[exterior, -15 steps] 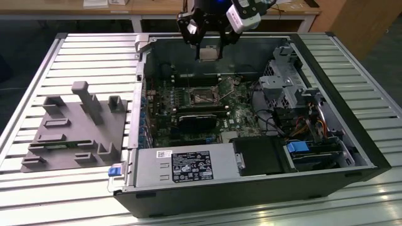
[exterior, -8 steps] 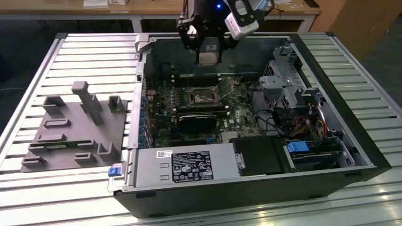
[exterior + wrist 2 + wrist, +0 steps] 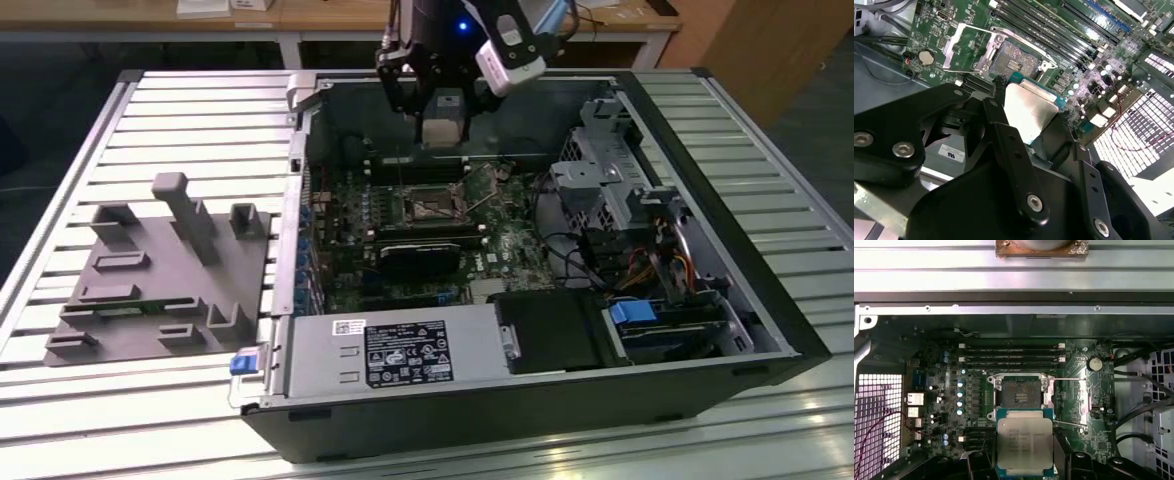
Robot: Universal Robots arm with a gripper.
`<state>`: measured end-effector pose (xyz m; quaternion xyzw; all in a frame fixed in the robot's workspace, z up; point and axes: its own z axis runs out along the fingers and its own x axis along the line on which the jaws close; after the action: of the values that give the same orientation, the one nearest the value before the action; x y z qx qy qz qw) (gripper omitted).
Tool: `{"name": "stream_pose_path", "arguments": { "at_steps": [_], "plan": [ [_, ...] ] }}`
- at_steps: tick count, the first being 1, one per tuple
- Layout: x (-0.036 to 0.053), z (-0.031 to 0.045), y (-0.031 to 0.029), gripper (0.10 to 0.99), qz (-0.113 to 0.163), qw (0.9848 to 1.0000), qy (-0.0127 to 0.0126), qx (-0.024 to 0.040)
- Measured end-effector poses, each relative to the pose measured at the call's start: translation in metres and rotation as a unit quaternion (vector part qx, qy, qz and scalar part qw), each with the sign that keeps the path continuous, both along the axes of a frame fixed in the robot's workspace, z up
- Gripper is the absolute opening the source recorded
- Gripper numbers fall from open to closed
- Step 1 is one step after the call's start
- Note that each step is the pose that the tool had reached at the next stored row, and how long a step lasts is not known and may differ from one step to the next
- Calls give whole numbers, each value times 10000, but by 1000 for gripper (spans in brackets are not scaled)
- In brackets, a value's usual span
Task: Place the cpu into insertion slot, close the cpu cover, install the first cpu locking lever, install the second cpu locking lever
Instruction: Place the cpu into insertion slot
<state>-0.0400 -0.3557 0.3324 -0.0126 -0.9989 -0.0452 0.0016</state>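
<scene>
Where exterior view shows whole case (image 3: 561,410), both wrist views show pincer (image 3: 1023,460) clamping cpu (image 3: 1024,442).

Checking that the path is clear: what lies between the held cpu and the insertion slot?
In the first wrist view, the stretch between the cpu and the insertion slot is bare but for the slot's own metal rim.

A single robot arm (image 3: 434,35) comes down from above in the exterior view, its dark wrist vertical and the gripper (image 3: 443,128) pointing straight down. In the second wrist view, the two black fingers (image 3: 999,125) press in on opposite edges of a flat square chip (image 3: 1026,112), gripping it with its metal top facing the wrist.
</scene>
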Motion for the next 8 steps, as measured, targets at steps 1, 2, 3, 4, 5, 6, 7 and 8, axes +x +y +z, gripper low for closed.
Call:
{"name": "stream_pose_path", "arguments": {
  "at_steps": [1,2,3,4,5,6,7,8],
  "plan": [
    [0,-11,0,537,-4,10000,0,0],
    [0,-22,0,537,-16,10000,0,0],
    [1,-32,0,537,-43,10000,0,0],
    [0,-40,0,537,-99,10000,0,0],
    [0,-48,0,537,-179,9998,0,0],
    [0,-56,0,537,-269,9996,0,0],
    [0,-64,0,537,-363,9993,0,1],
    [0,-71,0,537,-453,9990,0,0]
  ]
}}
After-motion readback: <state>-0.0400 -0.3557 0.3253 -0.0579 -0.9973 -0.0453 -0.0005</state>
